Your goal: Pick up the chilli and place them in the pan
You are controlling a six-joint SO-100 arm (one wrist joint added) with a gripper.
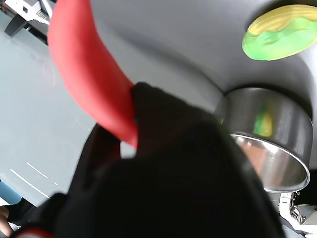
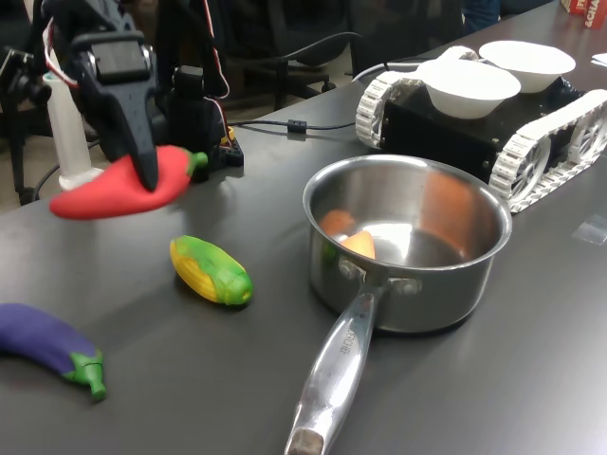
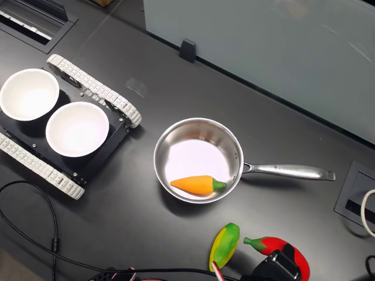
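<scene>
Hardly any legible text anywhere.

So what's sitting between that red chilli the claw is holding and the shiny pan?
The corn lies between the chilli and the pan; otherwise bare table. The second exterior view from above shows it best.

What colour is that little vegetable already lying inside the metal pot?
Orange with a green stem: a toy carrot, clearest in the second exterior view.

Black hand (image 1: pixel 130 130) clamped on the red chilli (image 1: pixel 89 69), the chilli lifted clear of the dark surface (image 1: pixel 173 44), shiny steel pan (image 1: pixel 270 141) just beside the hand, yellow-green corn (image 1: pixel 280 32) beyond the pan, reflected on the pan's wall
</scene>
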